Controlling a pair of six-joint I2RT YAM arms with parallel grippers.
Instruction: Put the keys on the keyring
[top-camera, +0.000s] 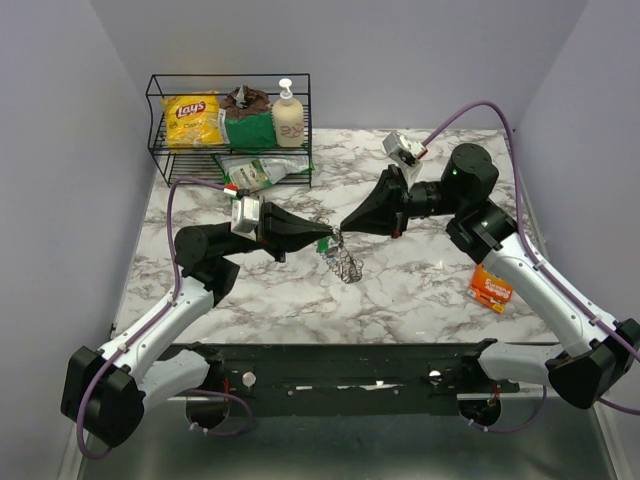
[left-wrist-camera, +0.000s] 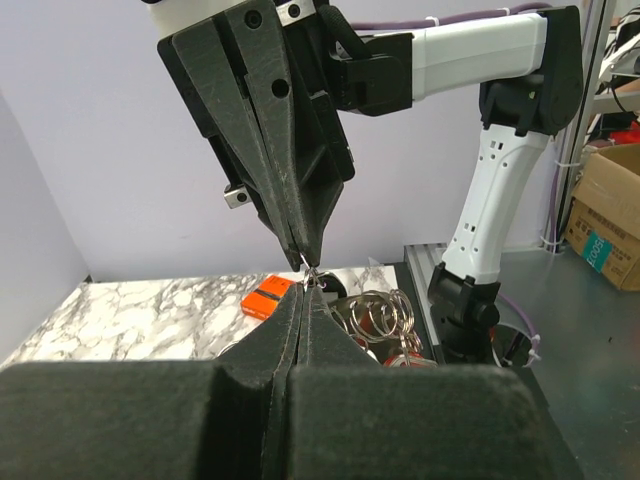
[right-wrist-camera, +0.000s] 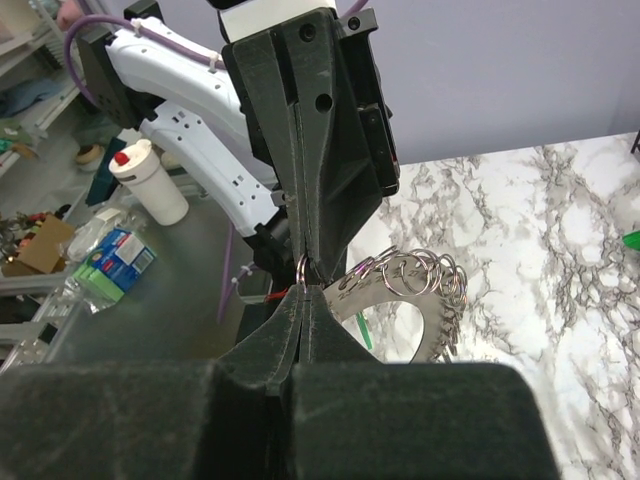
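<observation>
keyring (top-camera: 346, 264): a cluster of linked metal rings at the centre of the marble surface (top-camera: 420, 300), hanging from the point where the two gripper tips meet. keys: only one small green head (top-camera: 325, 241) can be made out, just beside the top ring at the cluster's 10 o'clock; other keys cannot be told apart from the rings. left gripper (top-camera: 318, 236): reaches in from 9 o'clock, fingers pressed together on a small ring at the top of the cluster. right gripper (top-camera: 343, 229): reaches in from 2 o'clock, fingers likewise pressed together on the same ring, tip to tip with the left. in both wrist views the two pairs of closed fingers touch at the ring, with the rest of the cluster beside them. orange packet (top-camera: 491, 288): flat on the surface at 4 o'clock, well apart from the cluster. wire basket (top-camera: 160, 150): at 11 o'clock, holding a yellow chip bag (top-camera: 193, 118) and a pump bottle (top-camera: 288, 115).
</observation>
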